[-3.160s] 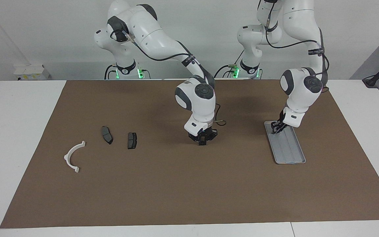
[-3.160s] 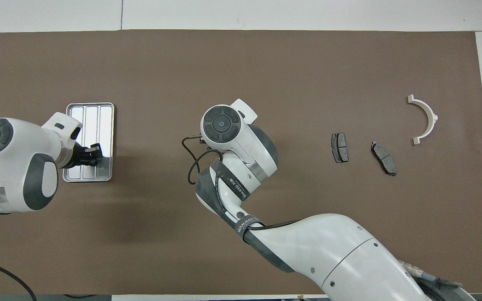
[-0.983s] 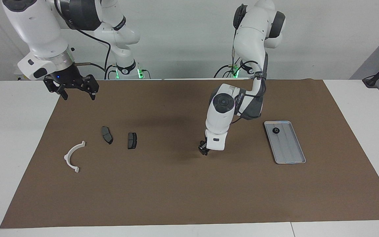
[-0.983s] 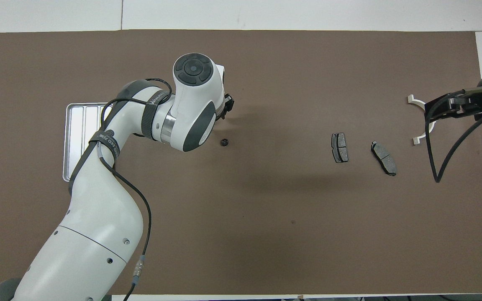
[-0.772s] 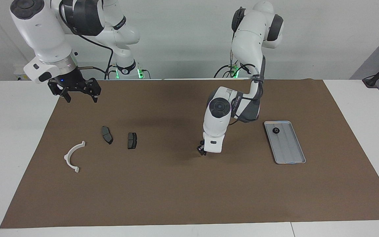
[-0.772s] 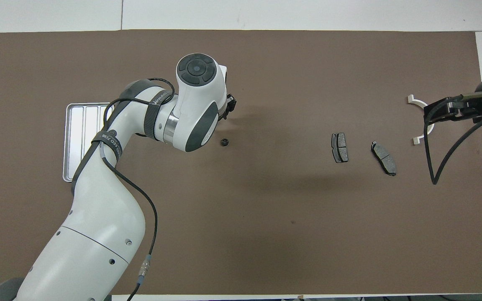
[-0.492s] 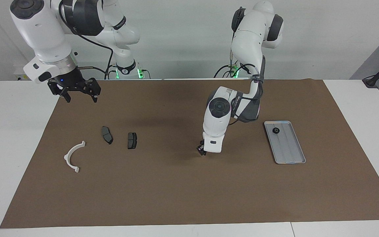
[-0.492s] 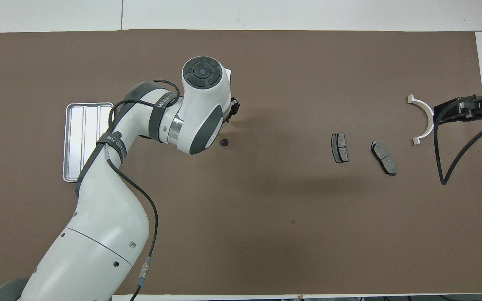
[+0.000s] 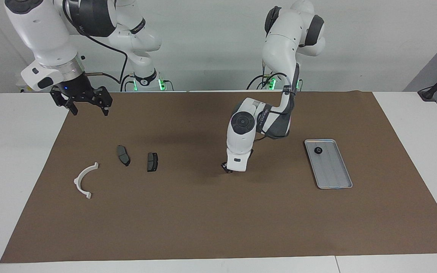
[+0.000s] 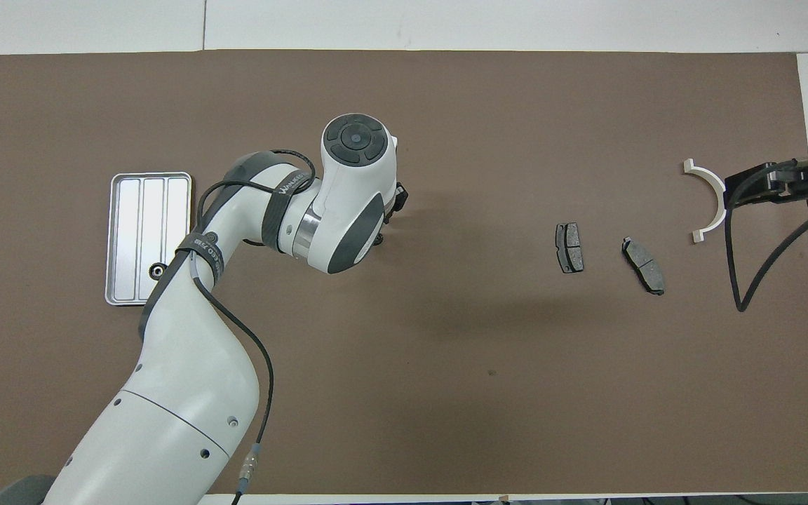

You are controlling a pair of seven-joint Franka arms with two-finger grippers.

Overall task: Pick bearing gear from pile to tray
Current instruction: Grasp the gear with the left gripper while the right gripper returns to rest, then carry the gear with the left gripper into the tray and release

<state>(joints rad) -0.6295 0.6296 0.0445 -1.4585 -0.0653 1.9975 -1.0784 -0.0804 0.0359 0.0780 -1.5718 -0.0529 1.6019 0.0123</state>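
Right hand (image 9: 89, 109): raised high above the brown mat (image 9: 203, 220) at the right arm's end of the tabletop (image 9: 13, 170), fingers spread wide, holding nothing and clear of every part.

Pile, below that hand: a white half-ring (image 9: 77, 181) lies flat on the mat toward the right arm's end. Two dark brake pads (image 9: 123, 155) (image 9: 152, 162) lie beside it toward the middle, close to each other but apart. None of the three is touched.

Left hand (image 9: 226, 168): reaches down near the middle of the mat, its tip close to the surface. The white wrist covers the fingers in the facing view, and the overhead view shows only a dark tip; whether they are spread, pressed together or pinching something cannot be told.

Second bearing gear (image 10: 378, 240): a small black round piece on the mat, visible in the overhead view only, half covered by the left wrist. It lies nearer to the robots than the hand's tip; contact cannot be told.

Tray (image 9: 332, 178): flat on the mat toward the left arm's end, well apart from the left hand. One bearing gear (image 9: 318, 150) sits inside it, at the end nearer to the robots.
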